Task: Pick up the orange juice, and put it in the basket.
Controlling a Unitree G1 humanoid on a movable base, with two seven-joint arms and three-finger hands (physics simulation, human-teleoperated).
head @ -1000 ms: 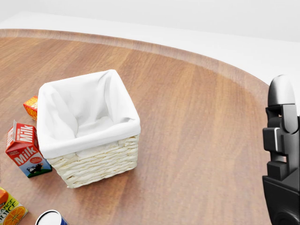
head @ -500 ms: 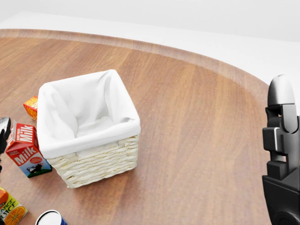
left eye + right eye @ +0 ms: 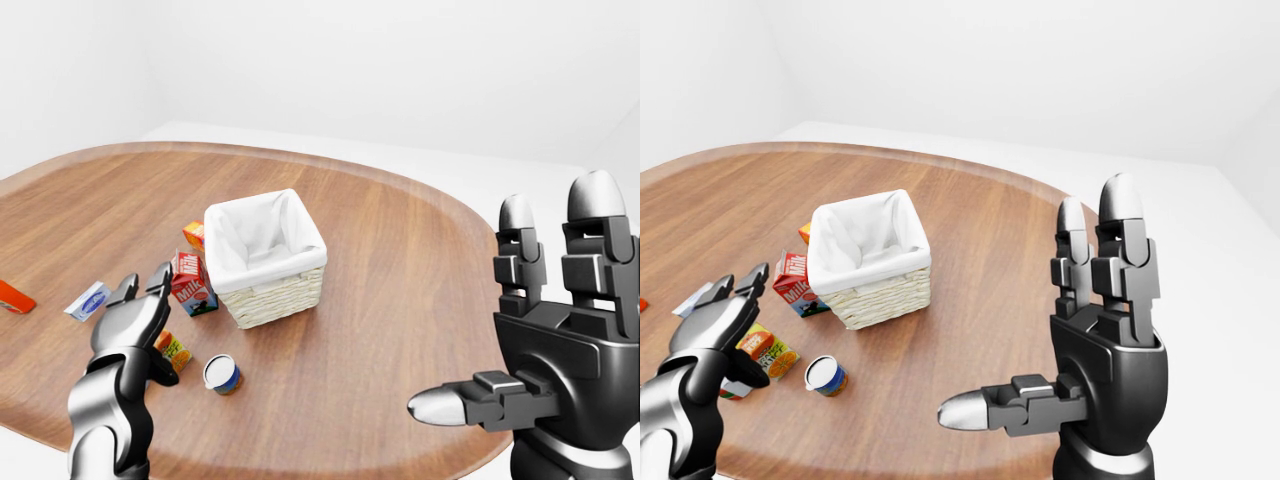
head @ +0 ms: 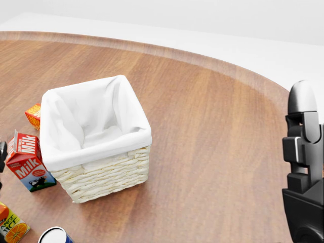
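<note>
The orange juice carton (image 3: 771, 351) lies on the wooden table (image 3: 980, 250) at the lower left, beside a milk carton (image 3: 794, 282); it shows too at the head view's bottom left corner (image 4: 11, 226). My left hand (image 3: 143, 303) hovers open just above and left of the juice, not touching it, and partly hides it in the left-eye view. The wicker basket (image 3: 270, 290) with a white cloth lining stands right of the cartons, empty. My right hand (image 3: 510, 310) is raised at the right, open, fingers spread, holding nothing.
A blue-and-white can (image 3: 222, 374) stands right of the juice. A small orange box (image 3: 193, 234) sits behind the basket's left side. A white-blue packet (image 3: 88, 300) and a red item (image 3: 12, 297) lie at the far left. The table's rounded edge runs close below the can.
In the head view, my left hand's fingertip came in at the left edge by the milk carton, then dropped a little lower. The right hand has hardly moved.
</note>
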